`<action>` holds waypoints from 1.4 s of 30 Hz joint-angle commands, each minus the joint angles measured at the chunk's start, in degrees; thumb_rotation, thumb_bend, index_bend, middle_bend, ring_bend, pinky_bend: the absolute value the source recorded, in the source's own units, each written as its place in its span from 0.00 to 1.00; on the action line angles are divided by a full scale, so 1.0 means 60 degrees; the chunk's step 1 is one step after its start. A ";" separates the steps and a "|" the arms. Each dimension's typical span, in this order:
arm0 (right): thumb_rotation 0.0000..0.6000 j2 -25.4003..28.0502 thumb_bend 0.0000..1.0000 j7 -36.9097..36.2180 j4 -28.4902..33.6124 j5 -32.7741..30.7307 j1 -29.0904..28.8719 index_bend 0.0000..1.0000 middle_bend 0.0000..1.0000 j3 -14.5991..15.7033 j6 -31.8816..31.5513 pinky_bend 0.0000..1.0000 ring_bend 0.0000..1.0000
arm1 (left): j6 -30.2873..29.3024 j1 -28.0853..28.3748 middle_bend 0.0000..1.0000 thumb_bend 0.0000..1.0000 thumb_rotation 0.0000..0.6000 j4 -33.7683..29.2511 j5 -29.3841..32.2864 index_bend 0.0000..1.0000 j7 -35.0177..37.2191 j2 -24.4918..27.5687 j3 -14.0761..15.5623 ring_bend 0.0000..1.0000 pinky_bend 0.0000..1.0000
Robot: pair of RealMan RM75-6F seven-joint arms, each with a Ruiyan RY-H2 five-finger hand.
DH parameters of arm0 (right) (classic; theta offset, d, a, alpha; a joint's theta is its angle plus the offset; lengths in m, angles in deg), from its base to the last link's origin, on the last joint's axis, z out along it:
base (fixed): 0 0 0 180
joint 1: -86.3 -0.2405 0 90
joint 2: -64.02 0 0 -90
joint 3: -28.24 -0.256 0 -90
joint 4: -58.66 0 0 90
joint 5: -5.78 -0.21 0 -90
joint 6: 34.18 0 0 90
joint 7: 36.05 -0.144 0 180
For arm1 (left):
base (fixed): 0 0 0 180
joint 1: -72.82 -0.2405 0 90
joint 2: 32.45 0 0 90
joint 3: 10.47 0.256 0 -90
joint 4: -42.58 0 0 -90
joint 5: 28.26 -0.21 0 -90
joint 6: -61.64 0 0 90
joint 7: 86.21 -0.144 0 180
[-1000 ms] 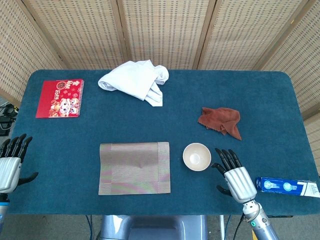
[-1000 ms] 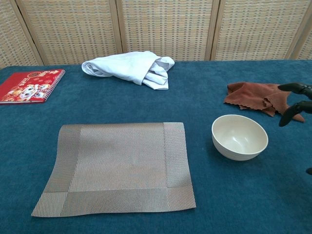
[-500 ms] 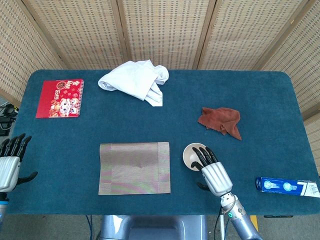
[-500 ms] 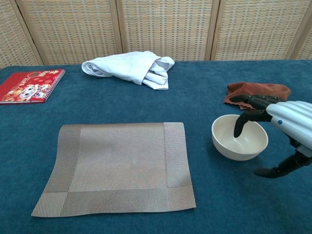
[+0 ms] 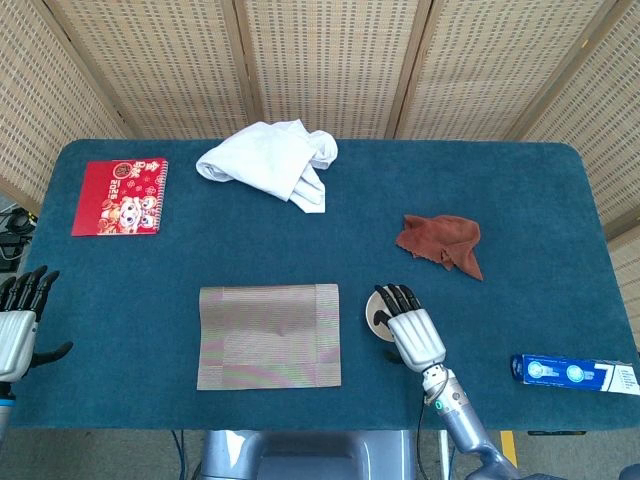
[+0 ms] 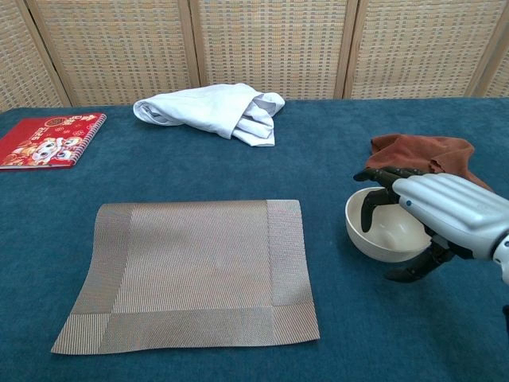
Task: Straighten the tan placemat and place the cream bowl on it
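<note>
Right hand (image 6: 445,208) is reaching over cream bowl (image 6: 383,236), fingers curling into it, grasp unconfirmed. Bowl is sitting just right of tan placemat (image 6: 195,270). Left hand (image 5: 20,322) is hovering spread, empty. No legible text.

Tan placemat (image 6: 191,270) flat and square-on near table's front edge, cream bowl (image 6: 382,239) upright just beside its right edge
</note>
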 commanded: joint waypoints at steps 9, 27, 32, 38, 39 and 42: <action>1.00 -0.0392 0.44 -0.0257 -0.0727 -0.0261 -0.0144 0.53 0.18 0.0098 0.0030 0.14 0.00 | -0.0005 0.0013 0.00 0.05 1.00 -0.0005 -0.0062 0.00 -0.0089 -0.0049 0.0048 0.00 0.00; 1.00 0.0031 0.59 -0.0589 -0.0722 0.0161 0.0120 0.70 0.30 0.0271 -0.1058 0.15 0.02 | 0.0070 0.0061 0.00 0.05 1.00 -0.0003 -0.0053 0.00 -0.0218 -0.0117 0.0091 0.00 0.00; 1.00 0.0429 0.59 -0.0414 -0.0875 -0.0120 0.0142 0.70 0.30 0.0046 -0.1106 0.15 0.02 | 0.0044 0.0052 0.00 0.05 1.00 -0.0020 -0.0060 0.00 -0.0234 -0.0116 0.0096 0.00 0.00; 1.00 0.0968 0.59 -0.0506 -0.1153 -0.0908 0.0261 0.70 0.30 -0.0519 -0.1183 0.15 0.02 | 0.0080 0.0075 0.00 0.05 1.00 -0.0015 -0.0038 0.00 -0.0261 -0.0135 0.0091 0.00 0.00; 1.00 0.1066 0.59 -0.0591 -0.1238 -0.1136 0.0290 0.70 0.30 -0.0652 -0.1152 0.15 0.02 | 0.0092 0.0083 0.00 0.05 1.00 -0.0013 -0.0034 0.00 -0.0282 -0.0144 0.0092 0.00 0.00; 1.00 0.1339 0.58 -0.0618 -0.1689 -0.2166 0.0357 0.70 0.30 -0.1089 -0.0797 0.15 0.02 | 0.0160 0.0123 0.00 0.05 1.00 -0.0042 -0.0067 0.00 -0.0423 -0.0199 0.0134 0.00 0.00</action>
